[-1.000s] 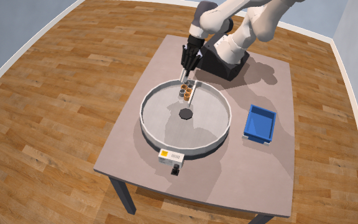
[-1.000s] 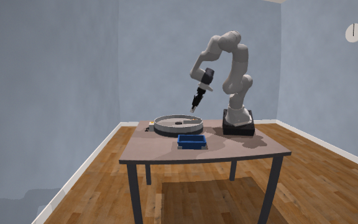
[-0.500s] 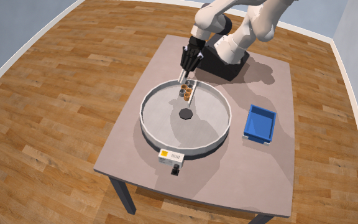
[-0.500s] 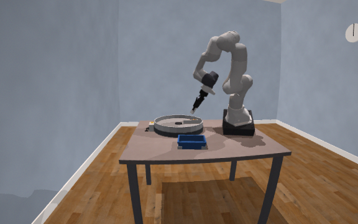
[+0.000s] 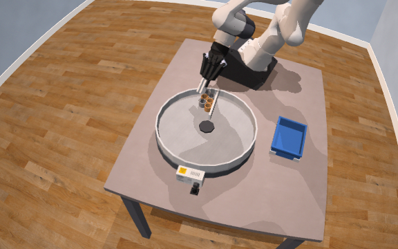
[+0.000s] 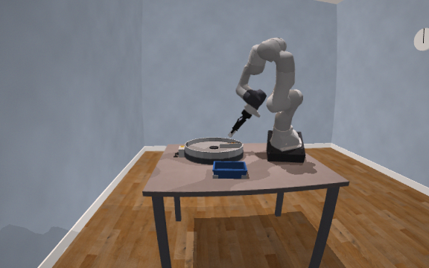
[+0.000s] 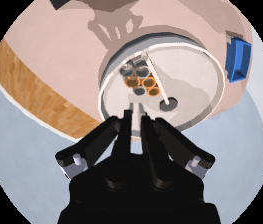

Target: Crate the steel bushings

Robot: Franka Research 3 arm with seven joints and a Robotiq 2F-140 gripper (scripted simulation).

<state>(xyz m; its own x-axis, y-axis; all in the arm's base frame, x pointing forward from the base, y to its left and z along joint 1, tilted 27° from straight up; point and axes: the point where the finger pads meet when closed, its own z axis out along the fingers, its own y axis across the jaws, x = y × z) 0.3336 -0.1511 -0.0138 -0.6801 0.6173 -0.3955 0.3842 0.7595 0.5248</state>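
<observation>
- Pale blue walls (image 5: 19, 38) (image 6: 237, 22) (image 7: 22, 155) and a brown wooden floor (image 5: 64, 114) (image 6: 118, 223) (image 7: 37, 95) are seen around the pinkish-grey surface (image 5: 278, 207) (image 6: 185, 182) (image 7: 52, 50).
- A round, grey-rimmed turning table (image 5: 206, 169) (image 6: 214, 150) (image 7: 223, 75) is carried on it, with a dark central disc (image 5: 206, 126) (image 6: 214, 147) (image 7: 168, 104).
- Three grey steel bushings (image 5: 202, 103) (image 7: 139, 91) are seen on the turning table, clustered with three orange metallic bushings (image 5: 208, 107) (image 7: 154, 91) beside a thin, pale bar (image 5: 214, 104) (image 6: 230, 146) (image 7: 158, 80).
- The black claw with pale fingertips (image 5: 202, 86) (image 6: 230, 135) is tilted above the rim near the cluster; its fingers are set narrow, with nothing gripped.
- The rectangular blue plastic crate (image 5: 289, 136) (image 6: 229, 173) (image 7: 229, 60) is placed beside the turning table, apart from it.
</observation>
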